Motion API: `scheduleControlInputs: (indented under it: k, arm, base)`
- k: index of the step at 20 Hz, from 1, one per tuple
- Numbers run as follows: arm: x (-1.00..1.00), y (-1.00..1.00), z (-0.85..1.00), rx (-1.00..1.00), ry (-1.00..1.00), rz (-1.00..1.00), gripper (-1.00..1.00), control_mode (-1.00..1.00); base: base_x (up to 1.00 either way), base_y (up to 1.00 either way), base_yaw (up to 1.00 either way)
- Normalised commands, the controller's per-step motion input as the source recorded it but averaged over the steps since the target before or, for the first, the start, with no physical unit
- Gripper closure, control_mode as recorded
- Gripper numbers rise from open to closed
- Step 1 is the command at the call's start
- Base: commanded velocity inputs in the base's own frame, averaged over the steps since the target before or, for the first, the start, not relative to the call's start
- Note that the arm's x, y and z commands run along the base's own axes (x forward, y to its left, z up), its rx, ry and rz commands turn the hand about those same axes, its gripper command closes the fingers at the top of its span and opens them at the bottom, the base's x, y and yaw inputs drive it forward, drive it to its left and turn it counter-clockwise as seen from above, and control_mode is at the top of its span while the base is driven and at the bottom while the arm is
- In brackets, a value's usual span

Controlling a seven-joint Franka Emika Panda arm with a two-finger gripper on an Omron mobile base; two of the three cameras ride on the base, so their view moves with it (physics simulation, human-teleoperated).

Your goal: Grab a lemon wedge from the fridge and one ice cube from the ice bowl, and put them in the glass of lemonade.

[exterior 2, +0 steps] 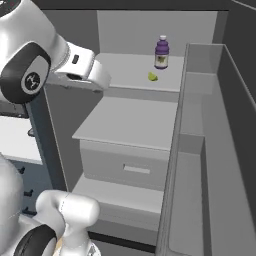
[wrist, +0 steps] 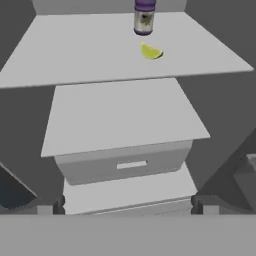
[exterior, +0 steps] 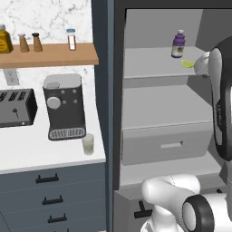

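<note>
Resting on flat pale shelf (wrist: 90, 55): curved yellow-green lemon wedge (wrist: 151, 52) | purple bottle (wrist: 144, 17) beside | jaws released

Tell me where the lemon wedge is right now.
The lemon wedge lies on the fridge's top shelf, just in front of the purple bottle.

I see the fridge's top shelf (wrist: 75, 55) carrying a purple bottle (wrist: 144, 17) at its far edge and a lemon wedge (wrist: 151, 52) just nearer.

One fridge (exterior: 158, 113). One purple bottle (exterior: 178, 44). One lemon wedge (exterior: 187, 64). One glass of lemonade (exterior: 88, 144). One coffee machine (exterior: 64, 106). One toaster (exterior: 16, 107). Two brown shakers (exterior: 30, 42).
</note>
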Motion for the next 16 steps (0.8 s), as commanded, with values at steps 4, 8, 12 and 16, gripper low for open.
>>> scheduleControlInputs:
  k: [4, 8, 12, 16]
  arm:
    - [1.00, -0.18, -0.01, 0.00, -0.07, 0.00, -1.00, -1.00]
    - [0.86, -0.01, 0.00, 0.00, -0.24, 0.03, -1.00, -1.00]
    - [0.92, 0.00, 0.00, 0.00, -0.22, 0.09, -1.00, -1.00]
    - [0.20, -0.16, -0.02, 0.00, -0.07, 0.00, -1.00, -1.00]
  base:
    - [0.00, 0.00, 0.00]
    - [0.00, 0.00, 0.00]
    - [0.00, 0.00, 0.00]
    - [0.00, 0.00, 0.00]
